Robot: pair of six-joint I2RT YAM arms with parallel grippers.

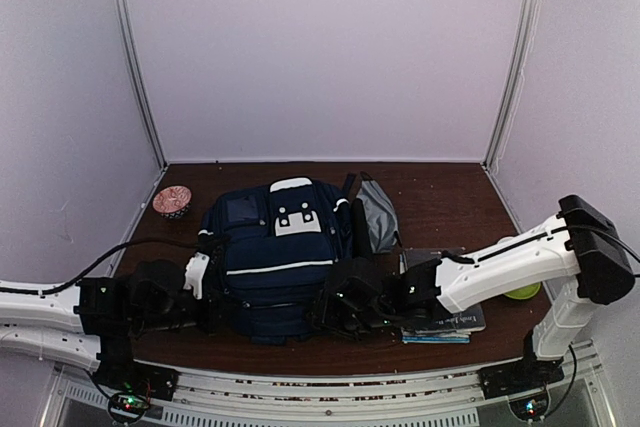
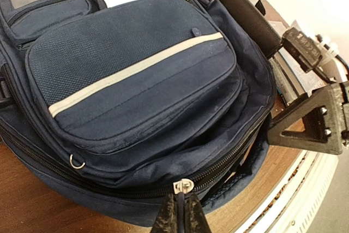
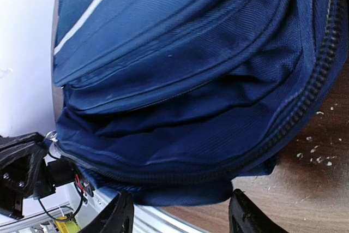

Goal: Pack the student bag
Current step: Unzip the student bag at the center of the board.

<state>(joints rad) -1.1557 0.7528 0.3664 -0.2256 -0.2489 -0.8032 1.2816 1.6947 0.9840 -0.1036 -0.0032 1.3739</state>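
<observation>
Student bag (image 1: pixel 275 257) zipper pull (image 2: pixel 182 185) pinched by left gripper (image 2: pixel 180 203); right gripper (image 3: pixel 180 203) spread alongside

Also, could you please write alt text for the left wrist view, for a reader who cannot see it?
The left gripper pinches the silver zipper pull on the near edge of the student bag, a navy backpack that fills the view. A white stripe crosses its front pocket.

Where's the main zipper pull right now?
Left wrist view, bottom centre: the zipper pull sits on the near edge of the student bag, pinched in the left hand.
</observation>
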